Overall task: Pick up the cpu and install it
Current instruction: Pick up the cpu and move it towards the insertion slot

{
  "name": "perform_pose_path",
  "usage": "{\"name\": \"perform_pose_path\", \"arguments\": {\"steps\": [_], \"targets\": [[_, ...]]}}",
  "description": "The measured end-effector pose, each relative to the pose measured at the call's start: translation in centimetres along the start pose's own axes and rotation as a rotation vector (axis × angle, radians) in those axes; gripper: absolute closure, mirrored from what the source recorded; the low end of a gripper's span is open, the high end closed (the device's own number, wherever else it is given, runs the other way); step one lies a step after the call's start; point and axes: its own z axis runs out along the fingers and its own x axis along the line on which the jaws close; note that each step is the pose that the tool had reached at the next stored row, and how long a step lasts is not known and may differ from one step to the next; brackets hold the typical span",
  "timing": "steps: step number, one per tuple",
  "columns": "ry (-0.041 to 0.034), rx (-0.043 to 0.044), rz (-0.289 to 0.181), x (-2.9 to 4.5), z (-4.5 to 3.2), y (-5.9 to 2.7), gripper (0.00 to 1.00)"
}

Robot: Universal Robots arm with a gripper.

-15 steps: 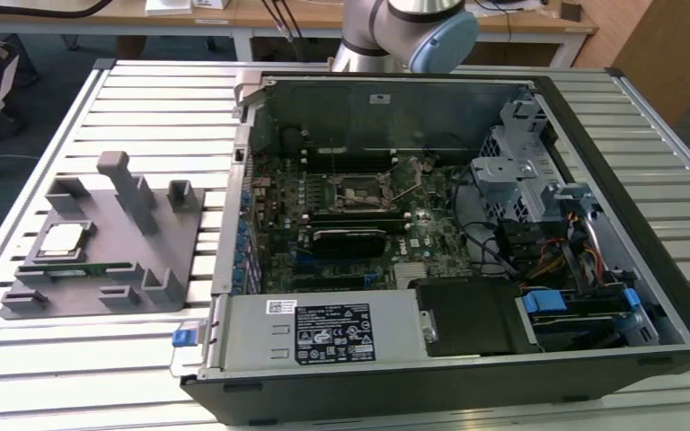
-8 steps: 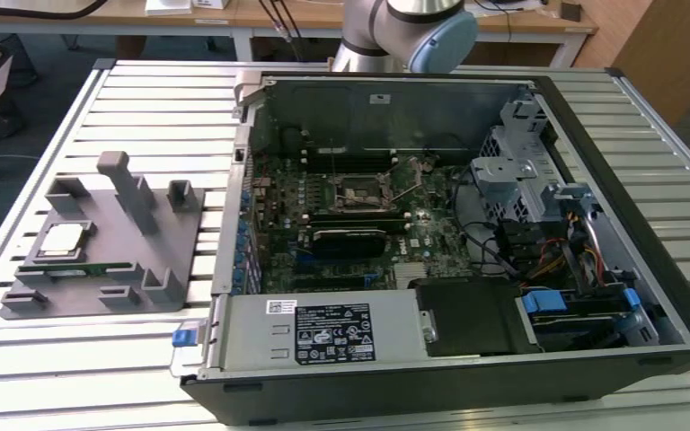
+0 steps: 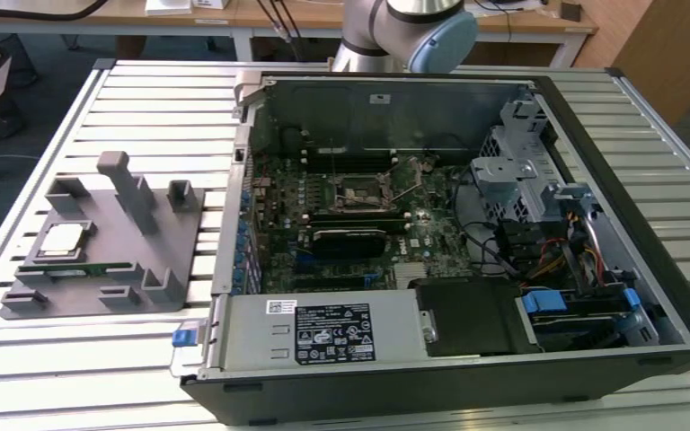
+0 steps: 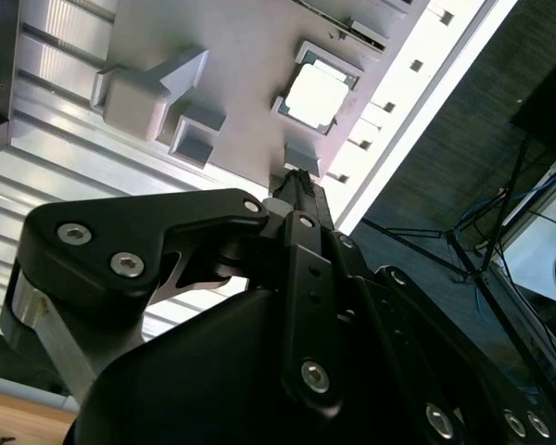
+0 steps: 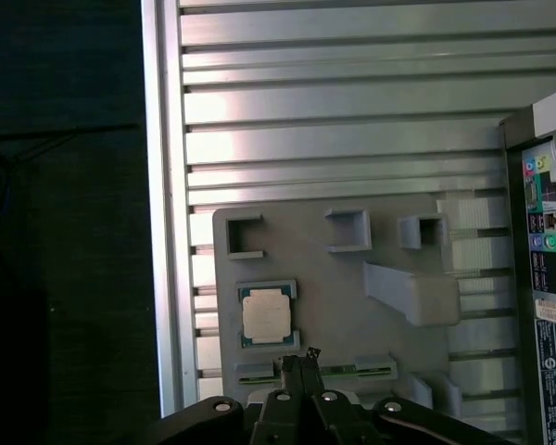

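The cpu lies flat in a square pocket of the grey holder block on the table, at the exterior view's left. Both wrist views look down on its silvery top. My gripper hangs well above the block, its two black fingers pressed together with nothing between them, the tips showing just beside the cpu's pocket. Inside the open computer case the black-and-metal socket frame sits near the middle of the motherboard.
A long green memory stick lies in the block beside the cpu. Grey posts stand up from the block. The slatted metal table ends close to the block. My arm's joint rises behind the case.
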Motion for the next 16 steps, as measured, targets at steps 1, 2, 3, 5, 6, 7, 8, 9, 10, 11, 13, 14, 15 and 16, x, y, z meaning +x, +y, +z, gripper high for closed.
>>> {"name": "perform_pose_path", "arguments": {"steps": [1, 2, 3, 5, 6, 7, 8, 9, 10, 11, 13, 14, 15, 16], "targets": [[-0.0001, -0.0001, 0.000, 0.01, 0.04, 0.00, 0.89], [-0.0002, -0.0001, 0.000, 0.02, 0.09, -0.01, 0.89], [-0.0003, -0.0001, 0.000, 0.03, 0.13, -0.02, 0.89], [-0.0002, -0.0001, 0.000, 0.04, 0.22, -0.04, 0.89], [-0.0001, 0.0000, 0.000, 0.04, 0.25, -0.04, 0.89], [-0.0001, -0.0001, 0.000, 0.04, 0.29, -0.05, 0.89], [-0.0001, -0.0007, 0.000, 0.05, 0.32, -0.07, 0.89], [0.0000, -0.0014, 0.000, 0.06, 0.36, -0.08, 0.89], [-0.0001, -0.0024, 0.000, 0.05, 0.40, -0.10, 0.89], [0.0000, -0.0030, 0.000, 0.06, 0.43, -0.12, 0.89], [0.0000, -0.0032, 0.000, 0.10, 0.49, -0.21, 0.89], [-0.0001, -0.0033, 0.000, 0.11, 0.50, -0.24, 0.89], [-0.0001, -0.0033, 0.000, 0.10, 0.51, -0.26, 0.84], [-0.0001, -0.0033, 0.000, 0.10, 0.52, -0.29, 0.84]]}}
